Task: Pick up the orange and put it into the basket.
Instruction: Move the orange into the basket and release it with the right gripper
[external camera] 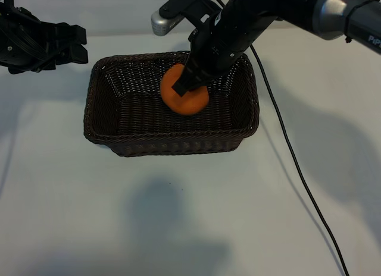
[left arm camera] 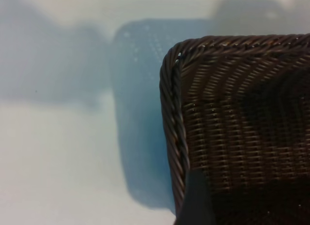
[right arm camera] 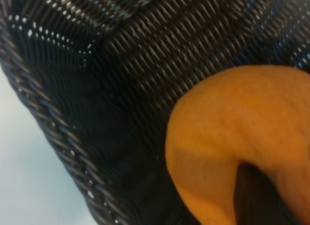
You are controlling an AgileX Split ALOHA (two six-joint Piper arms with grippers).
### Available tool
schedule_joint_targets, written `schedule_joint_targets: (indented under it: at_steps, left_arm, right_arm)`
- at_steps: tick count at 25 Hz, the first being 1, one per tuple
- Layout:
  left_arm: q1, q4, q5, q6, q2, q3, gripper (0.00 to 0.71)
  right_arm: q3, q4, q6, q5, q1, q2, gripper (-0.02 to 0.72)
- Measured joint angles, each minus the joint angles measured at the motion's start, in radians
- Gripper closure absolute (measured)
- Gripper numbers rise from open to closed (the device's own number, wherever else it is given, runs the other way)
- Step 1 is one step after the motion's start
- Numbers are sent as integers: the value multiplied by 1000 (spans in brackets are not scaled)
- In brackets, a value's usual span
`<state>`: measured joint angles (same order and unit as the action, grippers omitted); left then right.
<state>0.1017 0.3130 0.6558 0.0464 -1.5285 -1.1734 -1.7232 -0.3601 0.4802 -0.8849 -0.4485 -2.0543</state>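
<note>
Here, one orange [external camera: 186,97] in right claw [external camera: 189,81], above one basket [external camera: 107,124].

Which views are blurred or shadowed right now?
Exterior view: sharp, with soft arm shadows on the table around the basket. Left wrist view: basket rim crisp, a bluish shadow beside it. Right wrist view: the orange fills the near corner, soft-focused, with the weave behind it smeared.

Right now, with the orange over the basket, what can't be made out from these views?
- Whether the orange touches the basket floor: the right gripper and the fruit itself hide the underside in the exterior view.
- Left gripper: cut off by the exterior view's edge; one dark fingertip shows in its wrist view.
- Right wrist view: the orange fills the corner, hiding all but a dark fingertip.
</note>
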Motion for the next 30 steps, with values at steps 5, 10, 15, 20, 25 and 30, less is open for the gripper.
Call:
schedule_joint_targets:
  at_steps: [5,10,15,20,25,30]
  left_arm:
    - [0,0,2,-1,0,0,118]
    - [0,0,3,-3,0,0,118]
    - [0,0,6,-3,0,0,118]
    - [0,0,6,-3,0,0,118]
    - [0,0,6,-3,0,0,118]
    - [0,0,6,-3,0,0,118]
  right_arm:
    - [0,-7,20,4,0,-42,616]
    - [0,-13,26,4,0,-70,615]
    - [0,-16,28,6,0,-112,615]
    - [-1,-18,29,8,0,-126,615]
    - [-1,-19,29,7,0,-126,607]
    - [-1,-19,21,3,0,-126,409]
